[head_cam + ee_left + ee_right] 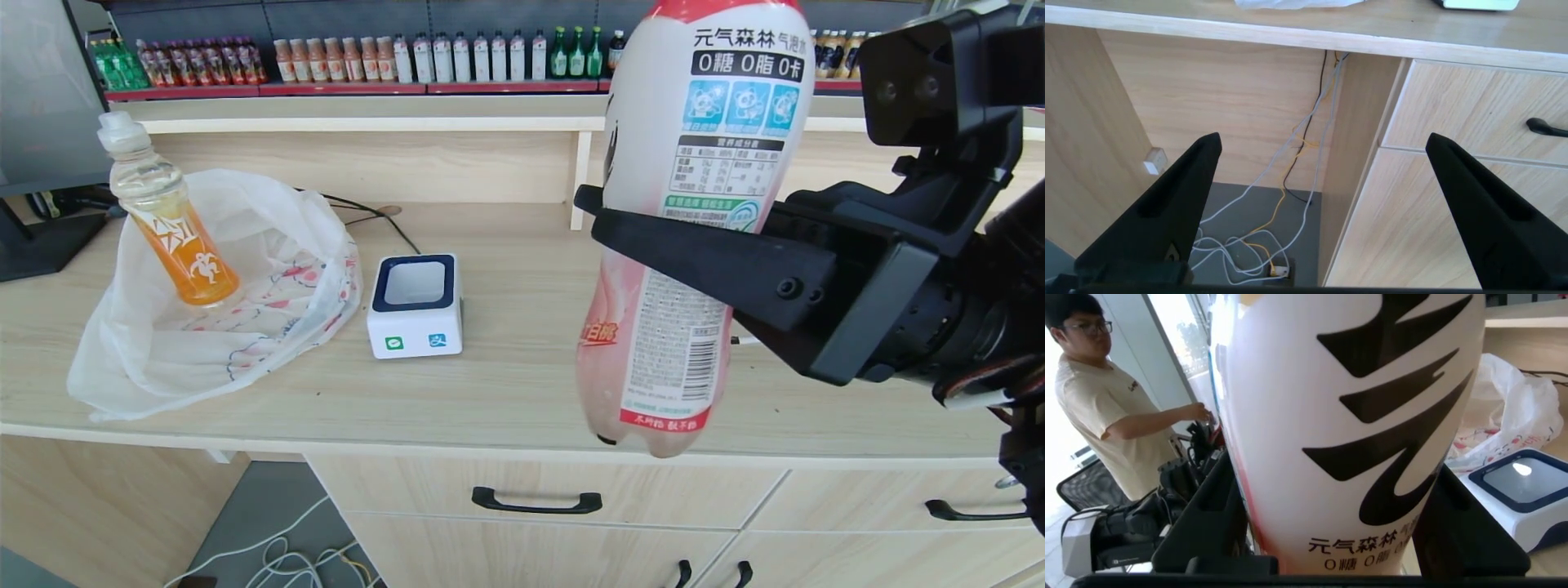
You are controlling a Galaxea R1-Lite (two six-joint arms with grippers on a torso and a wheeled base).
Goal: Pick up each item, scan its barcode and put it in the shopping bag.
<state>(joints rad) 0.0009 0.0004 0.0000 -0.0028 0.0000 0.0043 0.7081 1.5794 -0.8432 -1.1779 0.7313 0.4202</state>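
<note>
Head view: right gripper fingers clamp a smooth pink plastic bottle; left gripper fingers spread apart.

Pink bottle: upright, clamped in right pincer above desk front edge, barcode label facing the head camera. Orange bottle: capped, tilted, inside white bag, desk left. Scanner: just beside bag.

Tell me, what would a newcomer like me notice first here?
A big pink-and-white bottle, clamped between the right fingers, hangs in the foreground with its barcode facing the head camera. At the left of the counter, an orange drink bottle stands tilted in a white shopping bag, with a small white-and-blue scanner beside the bag.
</note>
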